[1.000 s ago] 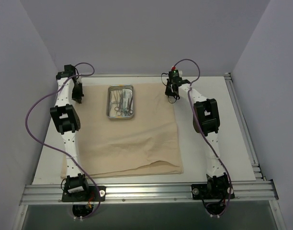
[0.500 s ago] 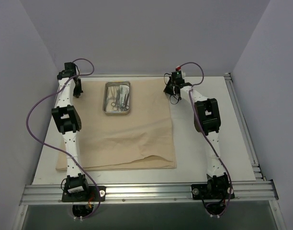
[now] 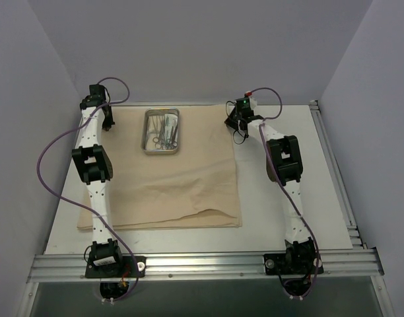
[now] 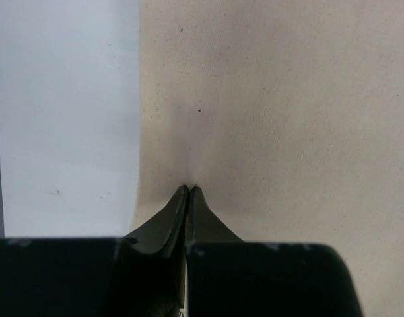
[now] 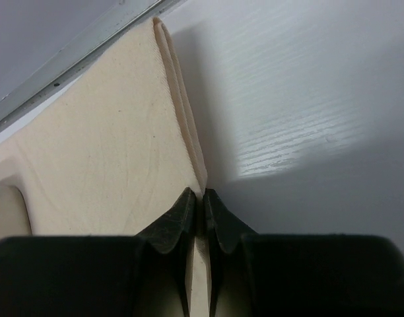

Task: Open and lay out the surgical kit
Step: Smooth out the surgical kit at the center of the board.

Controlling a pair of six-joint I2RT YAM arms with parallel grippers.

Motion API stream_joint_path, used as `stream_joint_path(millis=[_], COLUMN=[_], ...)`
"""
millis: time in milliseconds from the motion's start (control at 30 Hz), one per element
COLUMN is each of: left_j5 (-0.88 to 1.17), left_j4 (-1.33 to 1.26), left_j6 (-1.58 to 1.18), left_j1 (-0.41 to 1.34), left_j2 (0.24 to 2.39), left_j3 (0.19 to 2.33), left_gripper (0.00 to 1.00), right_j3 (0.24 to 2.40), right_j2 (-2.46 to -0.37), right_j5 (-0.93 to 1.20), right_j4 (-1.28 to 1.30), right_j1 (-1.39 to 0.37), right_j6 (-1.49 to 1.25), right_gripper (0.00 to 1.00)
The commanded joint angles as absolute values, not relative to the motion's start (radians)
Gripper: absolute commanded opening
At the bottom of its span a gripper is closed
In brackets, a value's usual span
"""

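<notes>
**Top and wrist views, read from left to right.** The left pincer (image 4: 189, 189) sits at the 10 o'clock corner of the table (image 3: 321, 198). Its tips are pressed together on a small pleat of the beige cloth wrap (image 3: 175, 191), just inside the cloth's left edge. Only a narrow strip of bare table runs outside that edge, from 10 to 7 o'clock, toward the left wall.

The wrap lies open and flat over the left and middle of the table, its longer side running 9 to 3 o'clock. Its far edge lies close to the table's far edge. Its near edge is rumpled, with a low ridge toward 5 o'clock, and stops short of the aluminium rail (image 3: 202, 262).

The steel tray (image 3: 148, 132) rests on the wrap at about 12 o'clock, left of centre, its long axis running 12 to 6. The thin metal instruments (image 3: 164, 132) inside lie along the same line; the ringed handles of some can be told apart.

The right pincer (image 5: 196, 193), at 1 o'clock, has its tips closed on the folded right-hand edge of the wrap. To its right, from 1 to 5 o'clock, lies the widest open stretch of table.
</notes>
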State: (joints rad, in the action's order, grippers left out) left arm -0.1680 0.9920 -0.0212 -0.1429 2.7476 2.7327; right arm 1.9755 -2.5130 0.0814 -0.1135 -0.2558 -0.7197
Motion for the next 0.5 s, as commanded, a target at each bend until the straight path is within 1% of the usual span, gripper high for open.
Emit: stream_joint_path(millis=[0, 33, 67, 100, 167, 200, 300, 433, 467], left_j5=[-0.156, -0.152, -0.134, -0.124, -0.107, -0.094, -0.068, -0.022, -0.012], left_j4=[0.925, 0.928, 0.931, 0.930, 0.917, 0.910, 0.899, 0.928, 0.931], left_j6=[-0.032, -0.026, -0.011, -0.005, -0.002, -0.002, 0.028, 0.028, 0.026], left_j1=[-0.133, -0.133, -0.130, -0.129, -0.124, -0.121, -0.120, -0.114, -0.114], left_j2=[2.734, 2.731, 2.724, 2.703, 2.672, 2.639, 2.571, 2.488, 2.446], left_j3=[2.778, 2.777, 2.766, 2.752, 2.696, 2.672, 2.605, 2.560, 2.544], left_gripper=[0.08, 0.15, 0.23, 0.41, 0.52, 0.59, 0.66, 0.67, 0.67], right_j3=[2.013, 2.007, 1.999, 1.987, 1.941, 1.928, 1.881, 1.795, 1.745], right_j2=[-2.539, -2.534, -2.527, -2.499, -2.464, -2.424, -2.338, -2.203, -2.139], right_j5=[0.034, 0.034, 0.031, 0.023, 0.003, -0.018, -0.049, -0.090, -0.092], right_j4=[-0.107, -0.101, -0.094, -0.092, -0.092, -0.089, -0.057, 0.039, 0.055], right_j1=[-0.252, -0.250, -0.252, -0.255, -0.259, -0.261, -0.262, -0.276, -0.282], right_j6=[-0.739, -0.733, -0.726, -0.707, -0.680, -0.664, -0.595, -0.482, -0.463], right_gripper=[0.08, 0.17, 0.33, 0.39, 0.47, 0.48, 0.50, 0.50, 0.49])
